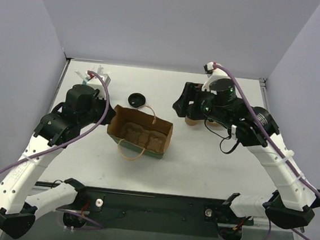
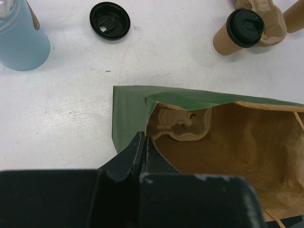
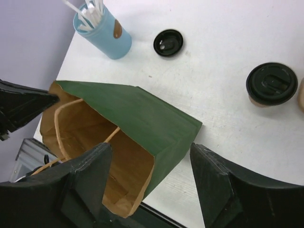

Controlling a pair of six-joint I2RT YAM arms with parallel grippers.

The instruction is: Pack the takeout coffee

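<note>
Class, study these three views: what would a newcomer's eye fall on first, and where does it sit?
First the open paper bag, green outside and brown inside, at centre, its rim pinched by the shut left gripper and a pulp carrier inside. Then the black-lidded coffee cup to its right, near the open right gripper.

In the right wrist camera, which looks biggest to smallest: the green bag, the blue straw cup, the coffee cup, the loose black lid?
1. green bag
2. blue straw cup and coffee cup: these look about alike, so they are not ranked
3. loose black lid
</note>
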